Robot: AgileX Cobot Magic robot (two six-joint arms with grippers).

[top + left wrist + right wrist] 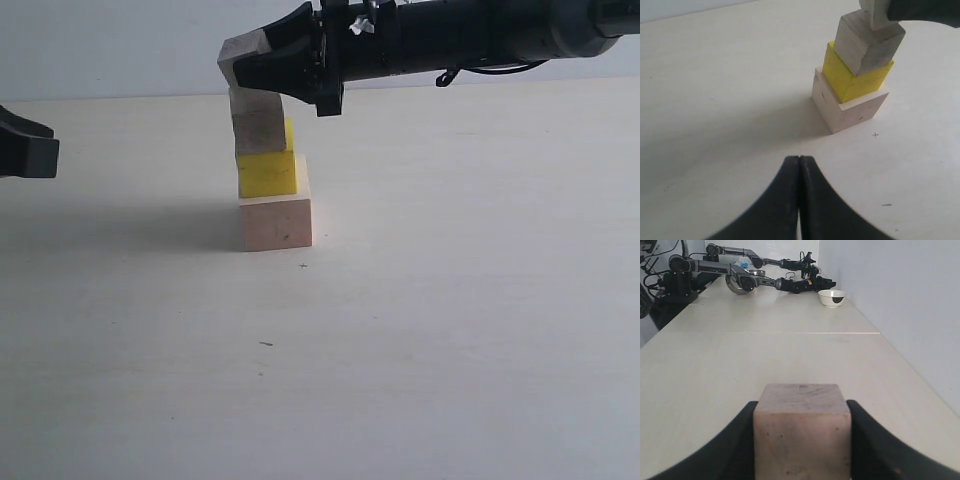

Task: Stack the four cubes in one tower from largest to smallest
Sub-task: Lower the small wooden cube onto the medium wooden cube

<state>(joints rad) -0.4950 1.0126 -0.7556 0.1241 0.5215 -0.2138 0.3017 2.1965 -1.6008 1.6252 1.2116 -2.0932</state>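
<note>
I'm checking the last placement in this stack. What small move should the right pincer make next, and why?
Probably nudge the small wood cube rightward in the exterior view before releasing. The right pincer holds it near the left edge of the medium wood cube, which already tops the yellow cube and large cube.

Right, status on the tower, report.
Right gripper shut on fourth cube, at top of three-cube tower. Left gripper shut, empty, standing off. Nothing in the way.

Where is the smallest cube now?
Exterior view, left of centre: the smallest wood cube is held in the jaws of the right gripper, directly over the medium wood cube that sits on the yellow cube.
</note>
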